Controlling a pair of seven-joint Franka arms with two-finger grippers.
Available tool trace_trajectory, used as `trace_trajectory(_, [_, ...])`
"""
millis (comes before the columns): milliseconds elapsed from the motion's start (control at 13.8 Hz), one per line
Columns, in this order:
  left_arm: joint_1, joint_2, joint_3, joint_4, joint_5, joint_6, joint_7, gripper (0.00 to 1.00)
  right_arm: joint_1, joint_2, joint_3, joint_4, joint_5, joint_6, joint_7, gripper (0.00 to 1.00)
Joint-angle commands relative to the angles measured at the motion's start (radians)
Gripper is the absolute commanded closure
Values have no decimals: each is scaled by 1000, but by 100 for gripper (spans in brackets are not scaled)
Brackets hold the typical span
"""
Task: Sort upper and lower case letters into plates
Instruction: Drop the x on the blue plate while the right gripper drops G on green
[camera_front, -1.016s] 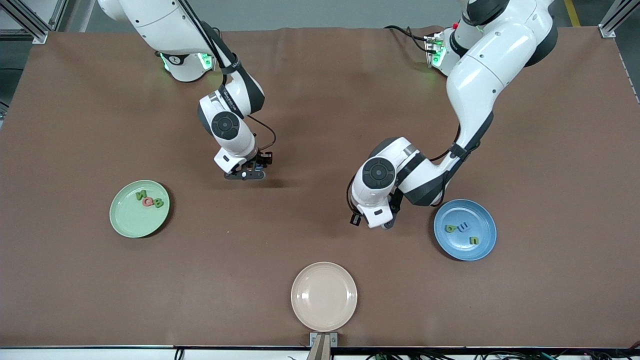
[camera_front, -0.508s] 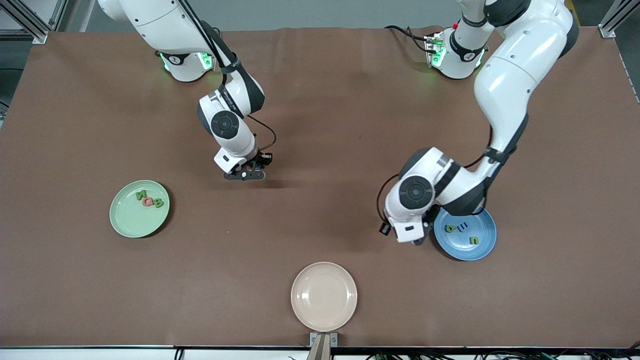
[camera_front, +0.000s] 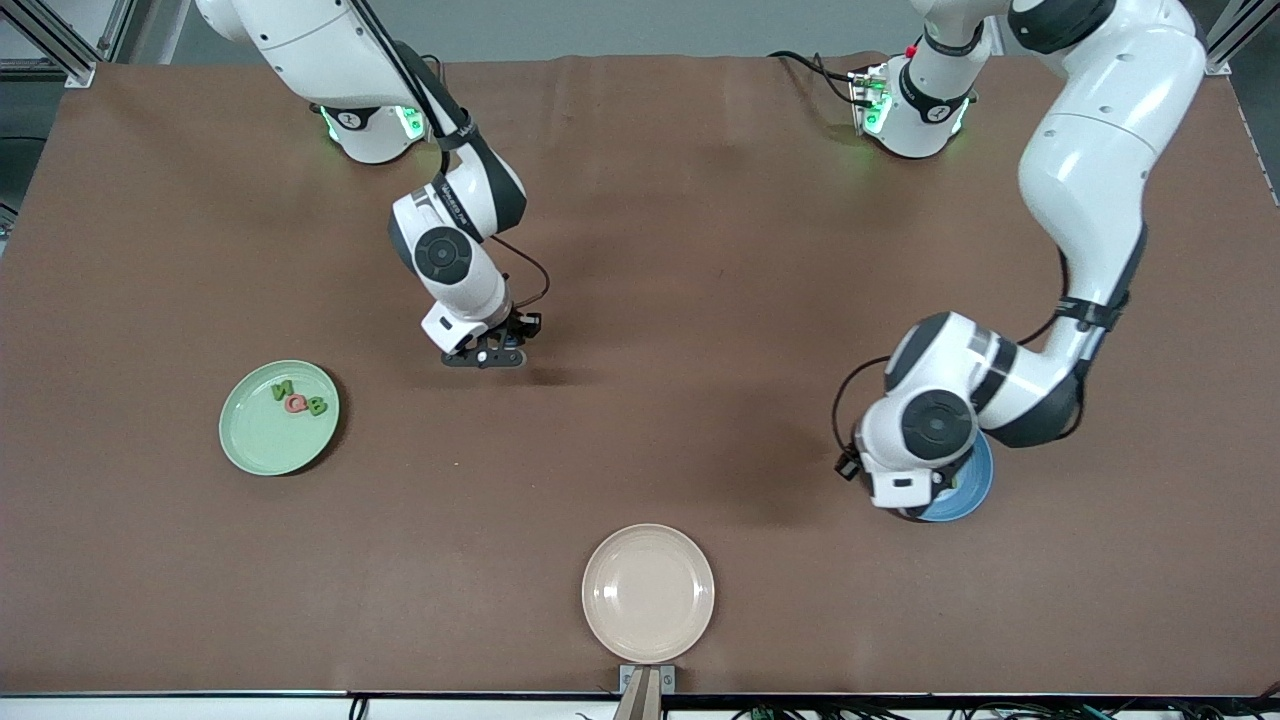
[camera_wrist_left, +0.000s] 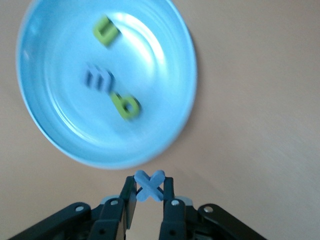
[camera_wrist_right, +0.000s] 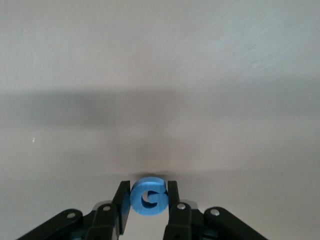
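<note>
My left gripper (camera_wrist_left: 150, 192) is shut on a blue x-shaped letter (camera_wrist_left: 149, 186) and holds it well above the table beside the rim of the blue plate (camera_wrist_left: 50, 130). Two green letters (camera_wrist_left: 106, 31) (camera_wrist_left: 125, 104) and one blue letter (camera_wrist_left: 98, 80) lie in that plate. In the front view the left arm covers most of the blue plate (camera_front: 978, 485). My right gripper (camera_front: 495, 358) is shut on a blue letter G (camera_wrist_right: 148, 196) low over bare table. The pale green plate (camera_front: 262, 440) holds two green letters (camera_front: 283, 390) (camera_front: 316, 407) and a pinkish red one (camera_front: 295, 404).
A beige plate (camera_front: 648, 592) sits empty at the table edge nearest the front camera, between the two other plates. The brown table mat (camera_front: 640, 250) spreads between the arms.
The left arm has swung from mid-table toward its own end and now covers most of the blue plate. The right gripper has stayed nearly in place.
</note>
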Motion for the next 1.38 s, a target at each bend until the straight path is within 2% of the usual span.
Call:
trace_trajectory(0, [67,-24,-14,-34,7,-24,105,95,-155,-69,6,91,9,-208,-166,82])
trace_trajectory(73, [85,-23,-14,-35,9,-27,151,91,-237,-69,6,127,9,-246,-248,83])
trace_trajectory(145, [106,-20,-13,-35,9,-27,179,77,-305,-67,8,145,9,-254,-344,83])
trace_trajectory(218, [126,-17,-13,-35,12,-27,194,43,-350,-61,6,162,8,-253,-435,83])
trace_trajectory(290, [139,-15,-13,-35,13,-27,214,19,-399,-58,5,168,3,-245,-504,83])
trace_trajectory(363, [149,-18,-13,-35,13,-27,255,3,-451,-57,6,177,-16,-245,-547,83])
trace_trajectory(581, [157,-34,-16,-31,9,-31,299,1,-555,-31,6,199,-125,-227,-636,82])
trace_trajectory(726, [156,-72,-20,-28,9,-42,337,1,-609,-3,6,207,-162,-183,-675,82])
trace_trajectory(1016, [159,-190,-28,-22,5,-42,510,0,-674,120,8,277,-162,-120,-773,82])
trace_trajectory(1306, [160,-293,-26,-20,-2,-42,613,0,-681,170,8,293,-158,-83,-779,80])
